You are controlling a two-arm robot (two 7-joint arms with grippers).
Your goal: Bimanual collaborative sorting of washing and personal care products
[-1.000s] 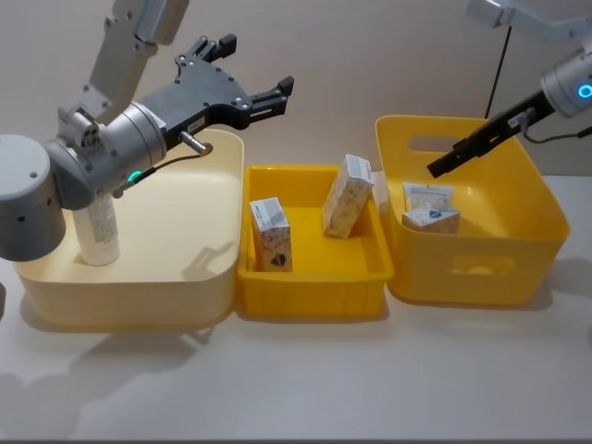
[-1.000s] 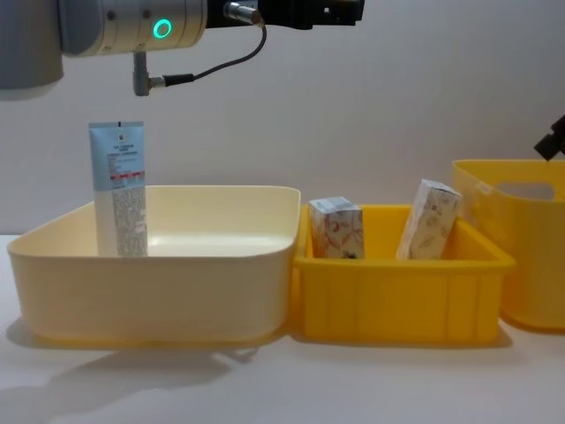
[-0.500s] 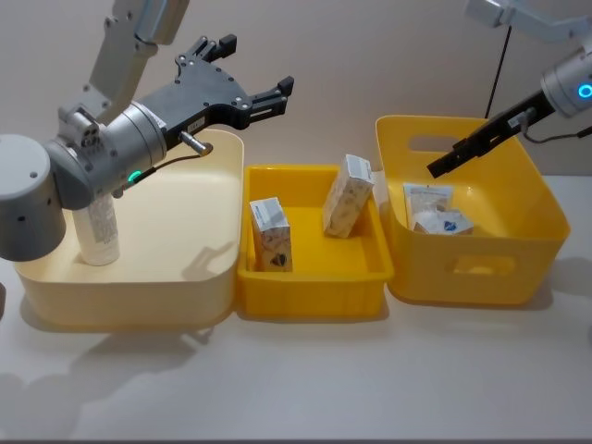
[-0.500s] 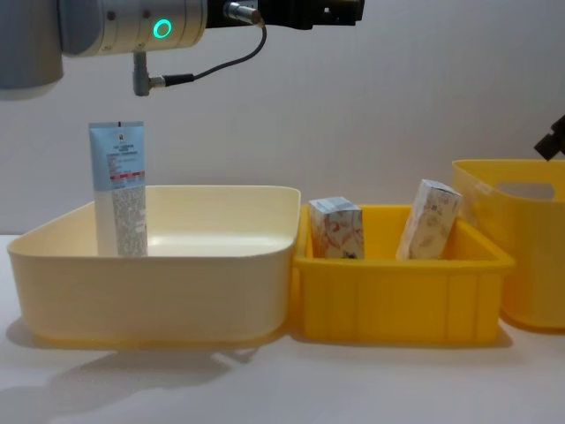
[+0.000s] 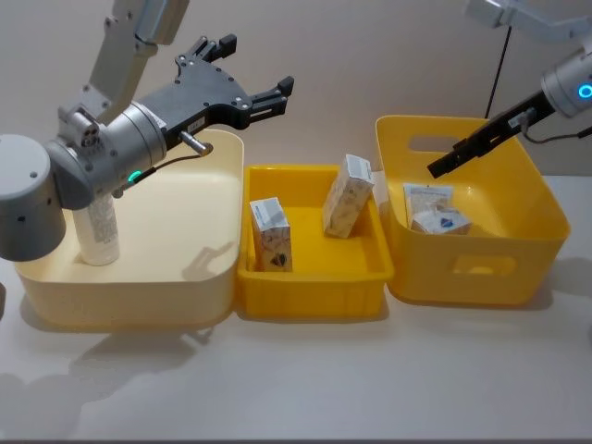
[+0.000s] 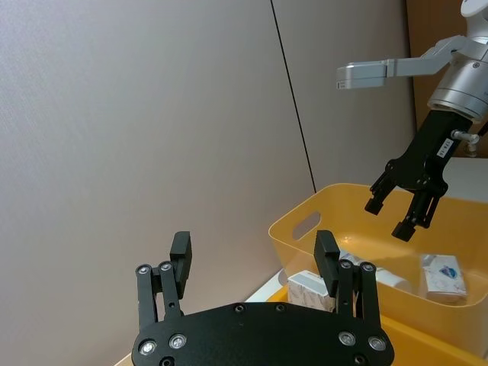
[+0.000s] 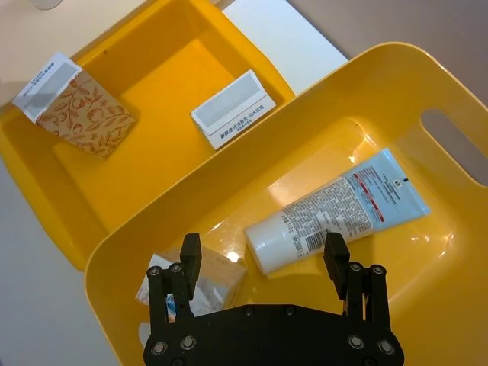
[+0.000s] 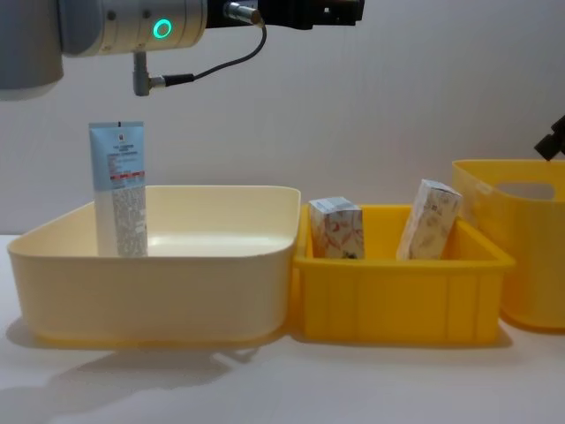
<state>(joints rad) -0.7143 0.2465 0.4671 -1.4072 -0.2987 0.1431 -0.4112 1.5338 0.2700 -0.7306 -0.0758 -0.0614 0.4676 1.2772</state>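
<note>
A light-blue tube (image 5: 97, 231) (image 8: 119, 190) stands upright in the cream bin (image 5: 185, 277). Two floral cartons (image 5: 270, 236) (image 5: 348, 196) sit in the shallow yellow tray (image 5: 314, 287), the right one leaning. Another tube (image 7: 335, 210) lies flat in the deep yellow bin (image 5: 518, 268), beside a small white carton with a blue mark (image 5: 441, 220). My left gripper (image 5: 256, 65) (image 6: 254, 248) hangs open and empty, high over the cream bin's far right corner. Over the deep bin, my right gripper (image 5: 442, 165) (image 7: 263, 248) is open and empty.
The three containers stand side by side on a pale table (image 5: 305, 379), with a plain wall behind. A black cable (image 5: 499, 65) runs down the wall behind the deep bin. The table in front of the bins is bare.
The small white carton in the deep yellow bin shifted slightly and settled beside the lying tube. Neither arm has moved.
</note>
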